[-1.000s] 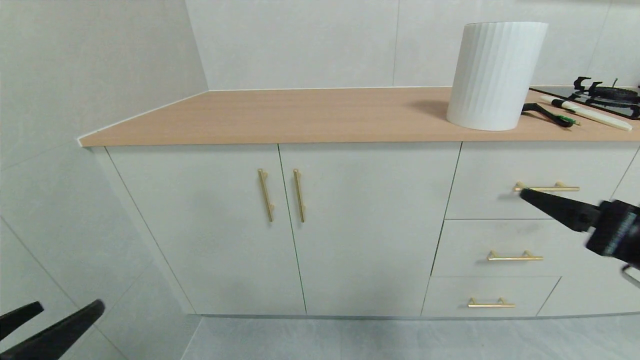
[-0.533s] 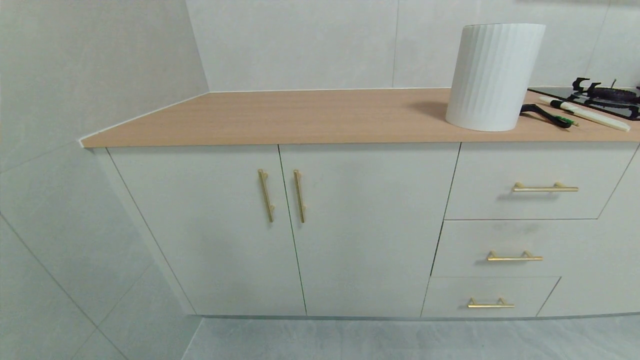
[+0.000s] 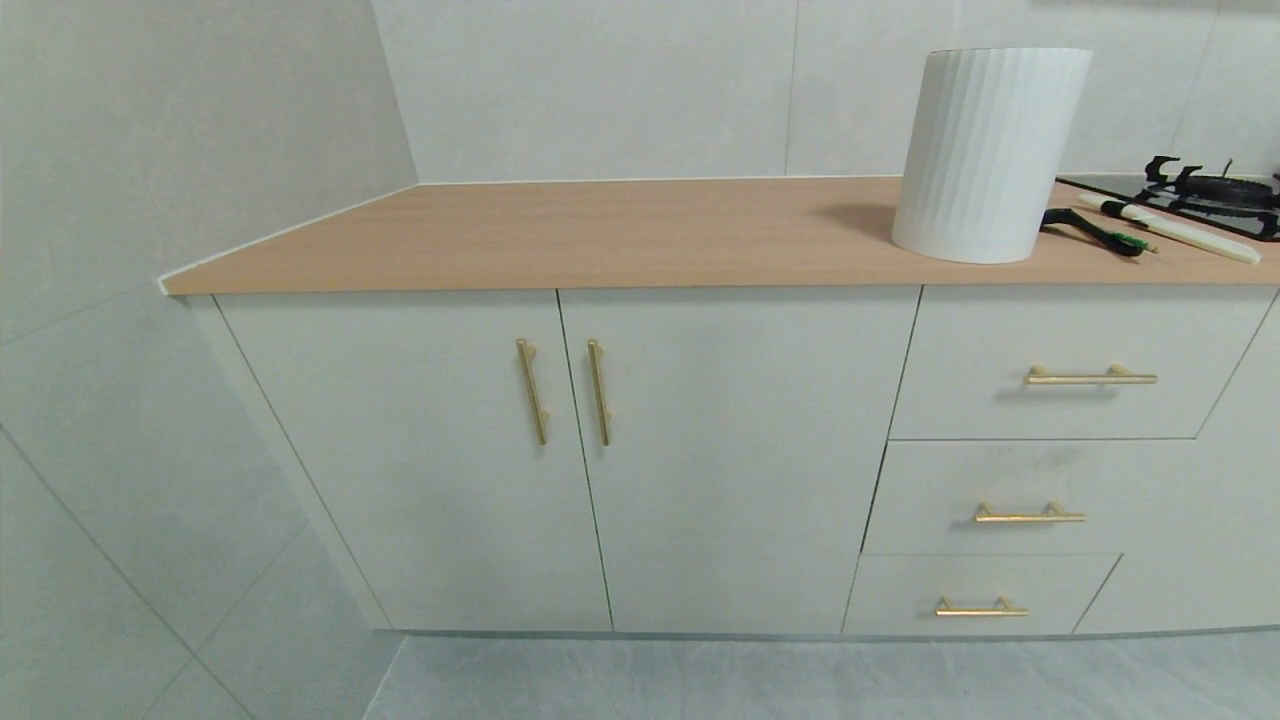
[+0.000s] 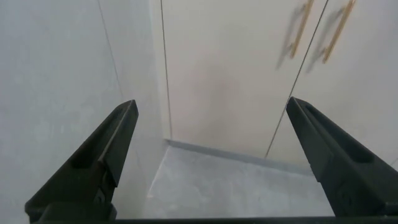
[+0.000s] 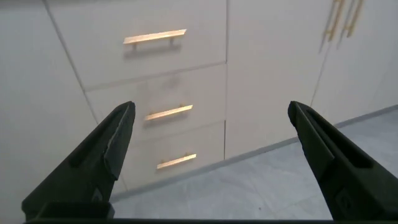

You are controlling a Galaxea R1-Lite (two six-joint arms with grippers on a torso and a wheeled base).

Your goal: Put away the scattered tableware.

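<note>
While the left claw [image 4: 210, 104] and right claw [image 5: 210, 106] hang wide open, the black tool [image 3: 1095, 230] and white tool [image 3: 1175, 229] lie on the table [image 3: 600, 235] by the white pot [image 3: 985, 155], likely light, stiff, slippery, best pinched mid-handle.

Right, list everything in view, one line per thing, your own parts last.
countertop: one, light wood, along the tiled wall
ribbed container: one, white, upright on the countertop's right part
black utensil: one, black with a green bit, lying right of the container
long utensil: one, cream with a dark section, lying by the hob
hob: one, black, far right of the countertop
cabinet doors: two, pale, gold upright handles, under the countertop
drawers: three, pale, gold level handles, stacked right of the doors
left gripper: one, black, fingers open, low before the doors
right gripper: one, black, fingers open, facing the drawers
</note>
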